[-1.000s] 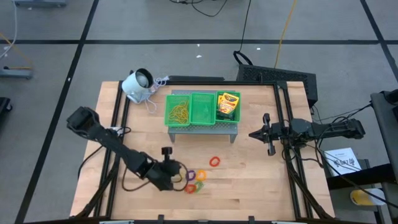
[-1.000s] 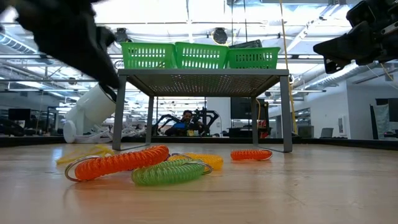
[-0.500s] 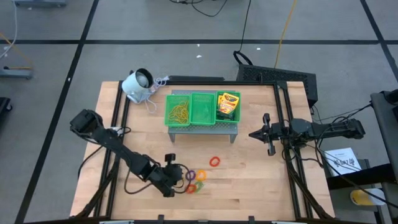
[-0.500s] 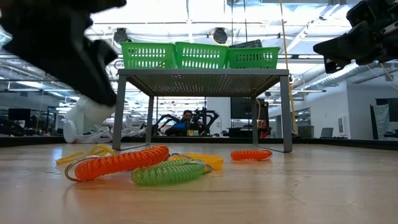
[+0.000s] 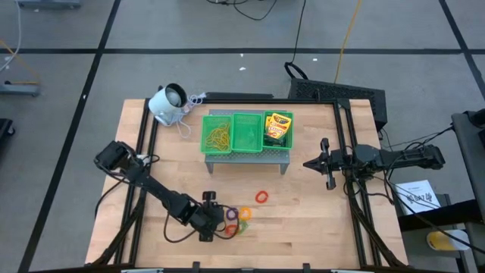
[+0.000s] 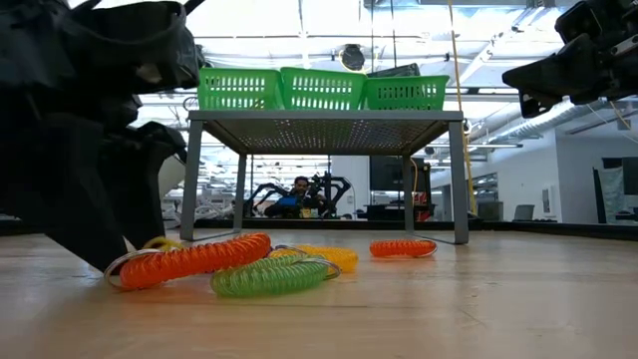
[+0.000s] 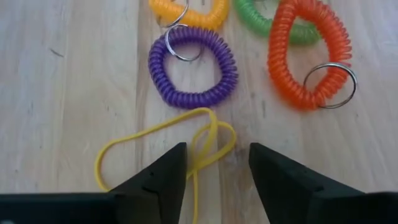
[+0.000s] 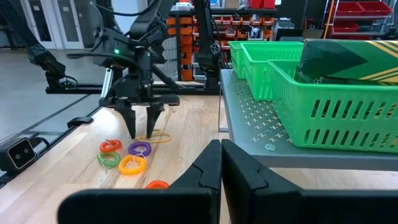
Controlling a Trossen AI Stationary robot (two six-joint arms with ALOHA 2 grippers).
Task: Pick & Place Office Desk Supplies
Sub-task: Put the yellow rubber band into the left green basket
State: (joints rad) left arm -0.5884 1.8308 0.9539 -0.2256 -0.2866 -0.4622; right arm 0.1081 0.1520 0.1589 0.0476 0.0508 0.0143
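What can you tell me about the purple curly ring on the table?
The purple coil ring is a springy loop that looks like plastic, wound tight like a phone cord, with a thin metal key ring clipped on one side. It lies flat on the wooden table, beside the yellow coil ring, whether touching I cannot tell. A loose yellow rubber band lies just next to it. The left pincer hovers open nearby, not touching it.

Wooden table [image 5: 303, 220], glossy plastic coil rings [image 7: 193, 74]
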